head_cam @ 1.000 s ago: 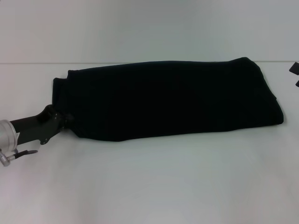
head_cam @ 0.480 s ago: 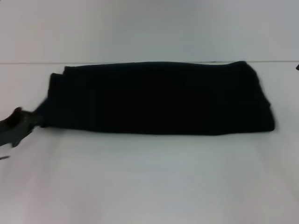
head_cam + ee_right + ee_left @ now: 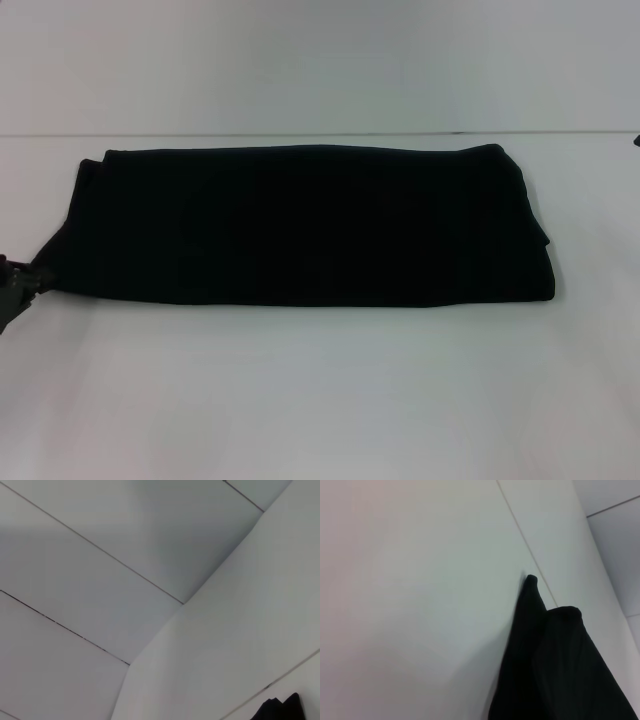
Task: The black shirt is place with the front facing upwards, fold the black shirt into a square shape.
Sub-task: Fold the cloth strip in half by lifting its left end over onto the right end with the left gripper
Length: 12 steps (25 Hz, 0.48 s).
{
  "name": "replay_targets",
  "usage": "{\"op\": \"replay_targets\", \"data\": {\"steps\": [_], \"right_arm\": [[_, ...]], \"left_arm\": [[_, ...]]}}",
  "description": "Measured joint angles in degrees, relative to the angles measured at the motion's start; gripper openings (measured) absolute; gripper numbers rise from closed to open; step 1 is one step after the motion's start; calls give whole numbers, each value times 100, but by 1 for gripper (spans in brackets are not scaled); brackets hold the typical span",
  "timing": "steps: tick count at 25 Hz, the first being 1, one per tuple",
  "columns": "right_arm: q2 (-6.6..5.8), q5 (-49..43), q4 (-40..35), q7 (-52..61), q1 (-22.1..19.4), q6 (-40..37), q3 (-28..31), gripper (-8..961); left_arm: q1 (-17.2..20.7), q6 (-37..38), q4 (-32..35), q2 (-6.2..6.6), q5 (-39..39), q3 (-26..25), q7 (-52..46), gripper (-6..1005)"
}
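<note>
The black shirt (image 3: 310, 225) lies on the white table (image 3: 320, 390) folded into a long flat band running left to right. Its lettering and neck label are hidden. My left gripper (image 3: 15, 285) is at the far left edge of the head view, against the shirt's near left corner, which is drawn out toward it; it appears shut on that corner. The left wrist view shows the black cloth (image 3: 555, 670) close up, rising from the table. Only a dark sliver of my right gripper (image 3: 637, 140) shows at the right edge, apart from the shirt.
A seam in the tabletop runs just behind the shirt, with more white table beyond. White tabletop lies in front of the shirt. The right wrist view shows wall panels and a small dark bit of cloth (image 3: 282, 707).
The left gripper has pulled back to the left and the shirt has slid left with it, straightening into a level band. The right gripper has moved almost out of the head view.
</note>
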Motion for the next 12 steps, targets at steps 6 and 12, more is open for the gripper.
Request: {"op": "replay_targets", "data": {"steps": [6,12], "right_arm": [[-3,0,10,1,0,-3,0,818],[-30,0,63,1,-14,0,-1,817]], "left_arm": [[-12,-47,-2,-12,29,-3,1,39],[13,-163,30,-7,33,-33,-71,39]]}}
